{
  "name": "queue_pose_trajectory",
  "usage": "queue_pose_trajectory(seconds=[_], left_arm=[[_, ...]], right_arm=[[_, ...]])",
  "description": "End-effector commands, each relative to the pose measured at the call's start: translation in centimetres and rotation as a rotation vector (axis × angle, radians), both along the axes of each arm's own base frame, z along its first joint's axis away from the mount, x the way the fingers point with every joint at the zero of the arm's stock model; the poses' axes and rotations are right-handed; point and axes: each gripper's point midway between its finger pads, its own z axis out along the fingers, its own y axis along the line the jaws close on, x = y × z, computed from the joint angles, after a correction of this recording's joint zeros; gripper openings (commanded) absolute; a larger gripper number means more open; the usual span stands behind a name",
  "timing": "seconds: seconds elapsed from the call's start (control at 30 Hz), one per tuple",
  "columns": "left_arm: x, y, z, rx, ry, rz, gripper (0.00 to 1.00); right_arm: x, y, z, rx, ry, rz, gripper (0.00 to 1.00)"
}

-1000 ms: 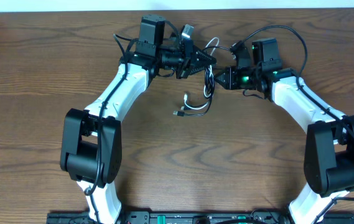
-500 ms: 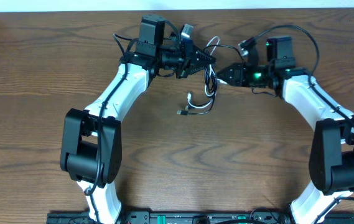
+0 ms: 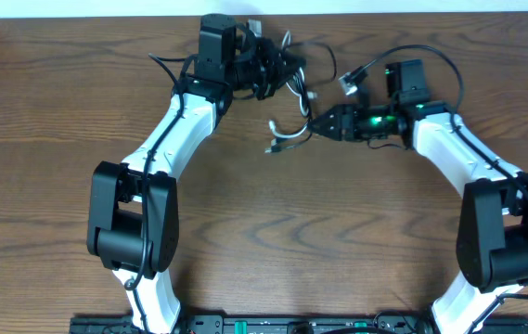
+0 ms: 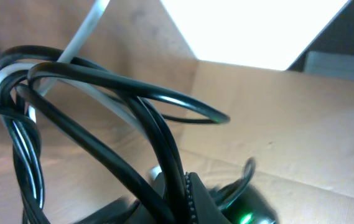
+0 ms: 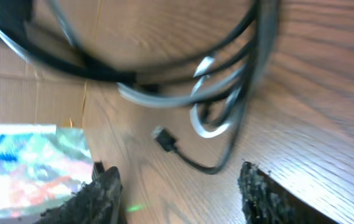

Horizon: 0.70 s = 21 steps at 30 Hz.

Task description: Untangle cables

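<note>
The black and white cables [image 3: 291, 133] hang in a tangle from my left gripper [image 3: 280, 67], which is raised near the table's far edge. In the left wrist view the black cable [image 4: 158, 124] loops across the jaws [image 4: 177, 202], which are shut on it. The white cable [image 4: 83, 37] runs up behind it. My right gripper [image 3: 312, 126] points left at the hanging ends. In the right wrist view its fingers [image 5: 180, 193] are wide apart and empty. Beyond them lie a black plug end [image 5: 164, 140] and a white loop [image 5: 204, 127].
The wooden table's far edge [image 3: 384, 13] runs right behind the left gripper. The right arm's own thick black wire [image 3: 431, 54] arcs above its wrist. A colourful blurred surface [image 5: 27, 162] shows at the left of the right wrist view.
My left gripper has pulled the tangle back toward the far edge, drawing the cable ends along. My right gripper has moved left and a little nearer, toward the hanging ends.
</note>
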Motion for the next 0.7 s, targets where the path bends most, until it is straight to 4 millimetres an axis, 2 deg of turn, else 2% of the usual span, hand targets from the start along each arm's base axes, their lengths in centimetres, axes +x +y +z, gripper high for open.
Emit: queue_pose_trajectory(seconds=[0.0, 0.17, 0.27, 0.37, 0.47, 0.57, 0.67], left_arm=[[1.4, 0.7, 2.9, -0.094, 0.024, 0.095, 0.07], [1.7, 0.4, 4.7, -0.17, 0.027, 0.101, 0.07], [1.4, 0.2, 4.9, -0.184, 0.036, 0.079, 0.07], [1.1, 0.1, 4.9, -0.193, 0.052, 0.068, 0.08], [1.1, 0.1, 5.0, -0.208, 0.081, 0.073, 0.08], [1.1, 0.1, 4.9, -0.247, 0.161, 0.095, 0.07], [1.1, 0.1, 5.0, -0.288, 0.245, 0.117, 0.07]], right_arm=[[-0.1, 0.9, -0.7, -0.034, -0.032, 0.026, 0.59], [1.8, 0.2, -2.1, -0.162, -0.066, -0.077, 0.58], [3.7, -0.5, -2.2, -0.21, -0.123, -0.149, 0.57], [4.7, -0.6, -1.8, -0.216, -0.169, -0.172, 0.58], [5.2, -0.3, -1.2, -0.203, -0.21, -0.174, 0.59], [5.8, 1.0, -0.2, -0.178, -0.269, -0.171, 0.56], [6.1, 1.7, -0.2, -0.193, -0.262, -0.214, 0.52]])
